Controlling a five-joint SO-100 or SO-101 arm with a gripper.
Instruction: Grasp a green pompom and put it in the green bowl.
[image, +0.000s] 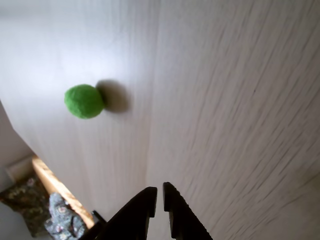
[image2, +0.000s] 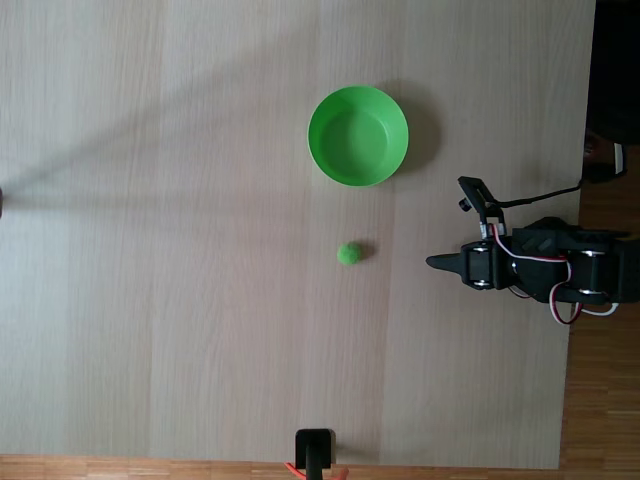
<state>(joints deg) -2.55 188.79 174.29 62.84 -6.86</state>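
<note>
In the fixed view, one green pompom (image2: 349, 253) lies on the pale worktop (image2: 180, 250) at frame centre, just below the single green bowl (image2: 358, 135), while the one claw (image2: 432, 262), at right, sits nearly closed, empty, apart from the pompom.

The arm (image2: 545, 268) was black throughout, built from blocky segments with round silver fittings on the joints. Red and white cables looped along its body, and a thin black cable ran off toward the table's edge. The gripper (image: 159, 199) had two black, tapering fingers (image: 176, 210), one with a ridged inner edge.
</note>
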